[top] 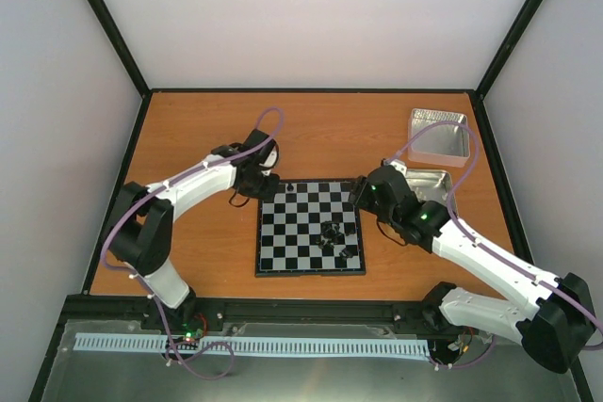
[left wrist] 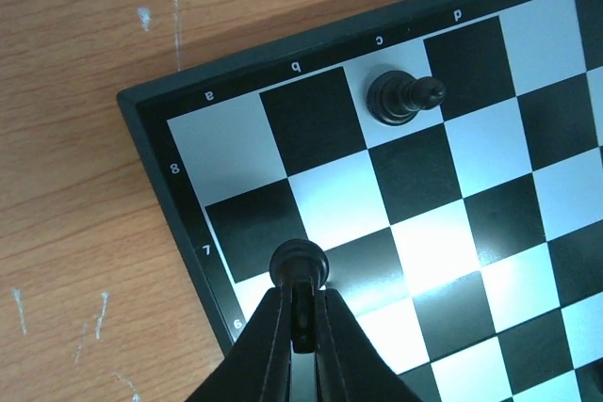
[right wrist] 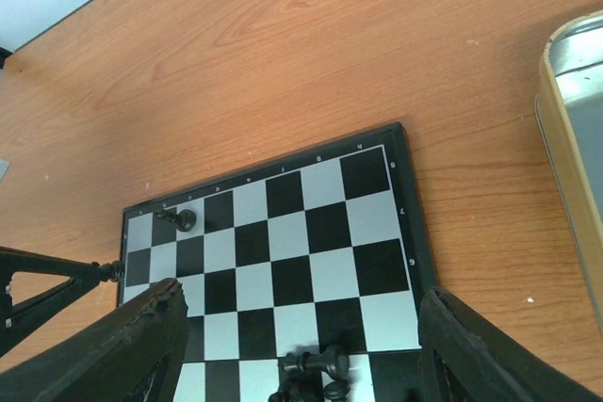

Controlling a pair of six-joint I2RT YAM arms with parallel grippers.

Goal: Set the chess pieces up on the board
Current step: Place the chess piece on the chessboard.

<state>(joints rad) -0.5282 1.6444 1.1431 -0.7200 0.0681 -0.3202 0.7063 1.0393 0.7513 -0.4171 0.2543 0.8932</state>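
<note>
The board [top: 311,228] lies mid-table. My left gripper [top: 256,181] is over its far-left corner and is shut on a black chess piece [left wrist: 300,262], held over the squares by the 6 and 7 marks at the board's [left wrist: 236,148] edge. One black piece [left wrist: 396,98] stands on square c8; it also shows from the top [top: 292,185]. My right gripper [top: 363,197] is open and empty above the board's far-right part [right wrist: 301,327]. A heap of black pieces [top: 335,238] lies on the right half, some fallen over [right wrist: 320,364].
Two silver metal tins [top: 439,136] [top: 429,185] stand right of the board, the nearer one under my right arm; its rim shows in the right wrist view [right wrist: 565,138]. A black frame rail [top: 311,308] runs along the table's near edge.
</note>
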